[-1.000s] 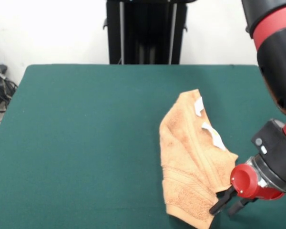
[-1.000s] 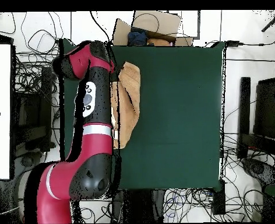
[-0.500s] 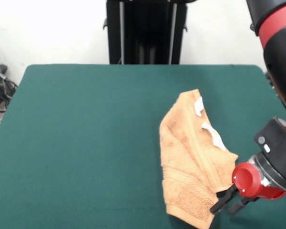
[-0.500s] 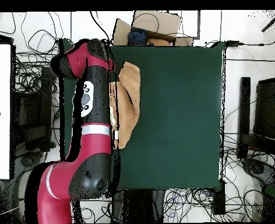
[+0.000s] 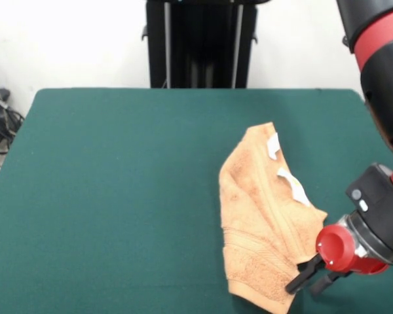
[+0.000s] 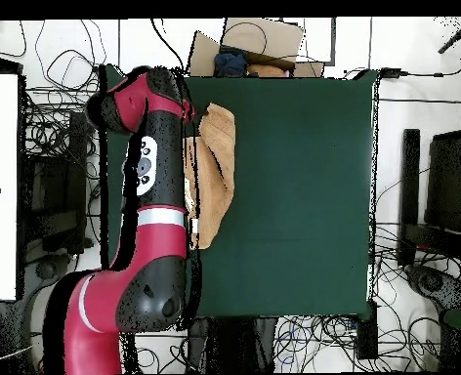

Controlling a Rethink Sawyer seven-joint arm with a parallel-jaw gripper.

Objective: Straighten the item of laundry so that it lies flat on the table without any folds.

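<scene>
The item of laundry (image 5: pixel 262 222), a peach-orange towel, lies folded and creased on the right part of the green table (image 5: pixel 118 196), with white tags (image 5: pixel 273 145) along its right side. My gripper (image 5: pixel 301 290) hovers at the towel's near right corner, low over the table. It is open, one black finger over the towel's edge and the other just beside it on the green cloth. From overhead, the towel (image 6: pixel 218 166) lies just left of the table's (image 6: pixel 303 195) middle, partly covered by my arm (image 6: pixel 151 186), which hides the gripper.
My red and black arm (image 5: pixel 380 78) fills the right side of the front view. Cables (image 5: pixel 0 121) lie off the table's left edge. Overhead, a cardboard box (image 6: pixel 259 44) sits beyond the table's top edge and a white board (image 6: pixel 0 186) stands at the left.
The gripper has hardly moved and stays open at the towel's near right corner. The towel has not moved.
</scene>
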